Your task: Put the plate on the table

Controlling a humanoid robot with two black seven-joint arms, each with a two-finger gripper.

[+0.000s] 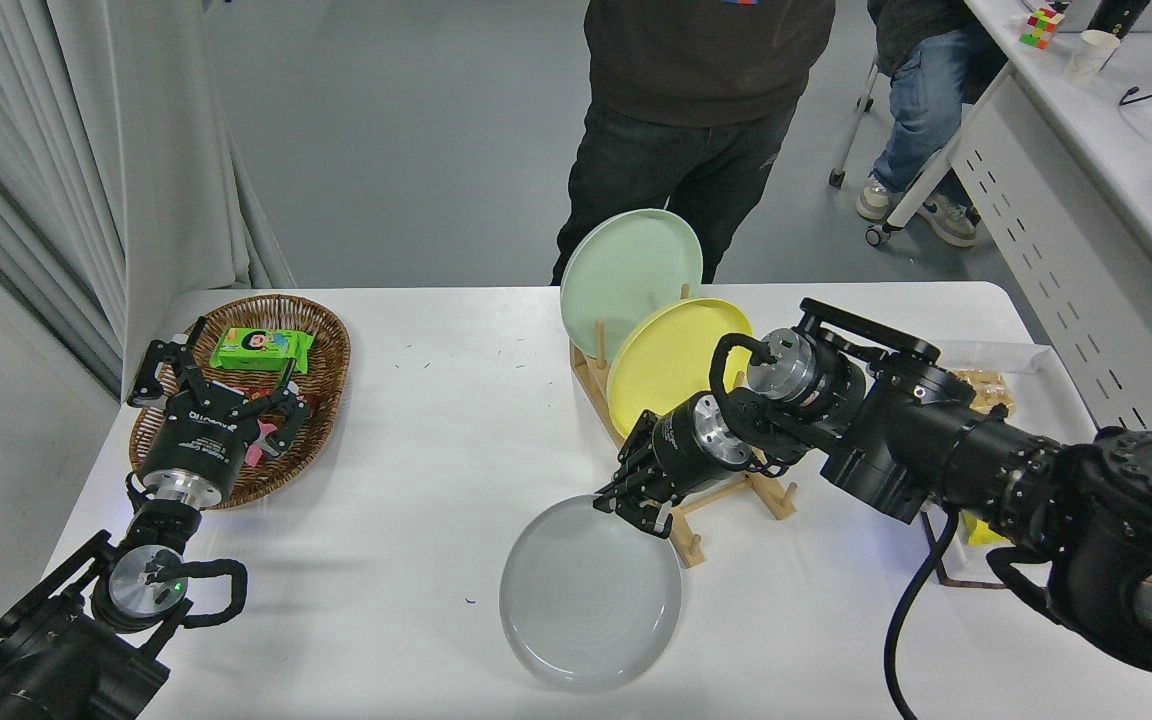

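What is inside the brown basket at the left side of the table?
A green packet lies at the far side of the basket. The parked left gripper hangs over the near part and covers what lies there, apart from a small pink thing.
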